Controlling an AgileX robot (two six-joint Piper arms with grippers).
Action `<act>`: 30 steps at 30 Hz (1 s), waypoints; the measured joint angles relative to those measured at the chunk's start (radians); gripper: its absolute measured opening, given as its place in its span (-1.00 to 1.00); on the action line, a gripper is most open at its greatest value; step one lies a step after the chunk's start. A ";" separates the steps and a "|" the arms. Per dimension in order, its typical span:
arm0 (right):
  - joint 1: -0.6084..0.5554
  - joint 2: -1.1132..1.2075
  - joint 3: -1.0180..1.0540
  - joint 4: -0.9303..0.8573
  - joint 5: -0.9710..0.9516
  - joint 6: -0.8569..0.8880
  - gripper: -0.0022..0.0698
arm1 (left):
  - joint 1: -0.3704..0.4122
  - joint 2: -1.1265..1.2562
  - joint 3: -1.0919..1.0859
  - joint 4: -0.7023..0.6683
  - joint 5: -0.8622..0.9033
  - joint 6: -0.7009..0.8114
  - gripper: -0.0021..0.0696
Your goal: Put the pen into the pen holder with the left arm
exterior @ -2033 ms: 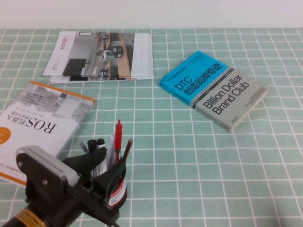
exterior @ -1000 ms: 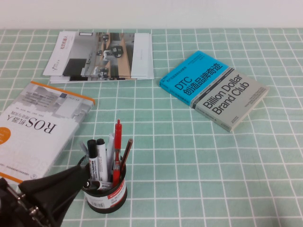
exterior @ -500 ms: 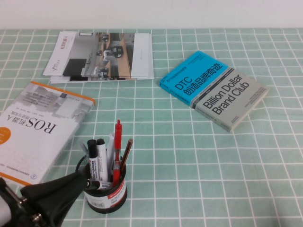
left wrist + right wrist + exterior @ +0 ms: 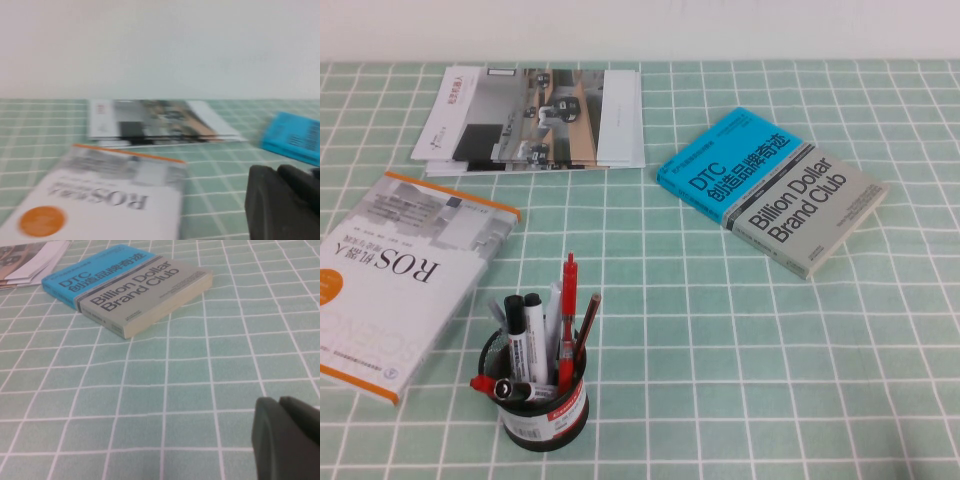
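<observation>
The black mesh pen holder (image 4: 545, 415) stands near the front of the table, left of centre. The red pen (image 4: 568, 300) stands upright in it among black-capped markers (image 4: 525, 325) and a brown pencil (image 4: 588, 318). A short red end (image 4: 480, 383) lies on the holder's left rim beside a marker lying flat. Neither arm shows in the high view. My left gripper (image 4: 277, 172) shows only in the left wrist view, its fingers together and empty, facing the books. My right gripper (image 4: 279, 402) is shut and empty, low over the tablecloth.
A white ROS book (image 4: 400, 280) lies left of the holder and also shows in the left wrist view (image 4: 110, 195). Brochures (image 4: 535, 120) lie at the back left. A blue-and-grey book (image 4: 770, 190) lies at the back right and also shows in the right wrist view (image 4: 130, 290).
My left arm has drawn back from the pen holder toward the front left and left the high view. The red pen has stayed upright in the holder.
</observation>
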 joint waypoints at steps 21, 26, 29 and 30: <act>0.000 0.000 0.000 0.000 0.000 0.000 -1.00 | 0.139 -0.134 0.063 0.044 0.372 -0.040 -0.95; 0.000 0.000 0.000 0.000 0.000 0.000 -1.00 | 0.139 -0.134 0.061 0.046 0.386 -0.040 -0.95; 0.000 0.000 0.000 0.000 0.000 0.000 -1.00 | 0.139 -0.134 0.059 0.046 0.390 -0.040 -0.95; 0.000 0.000 0.000 0.000 0.000 0.000 -1.00 | 0.139 -0.134 0.059 0.046 0.390 -0.040 -0.95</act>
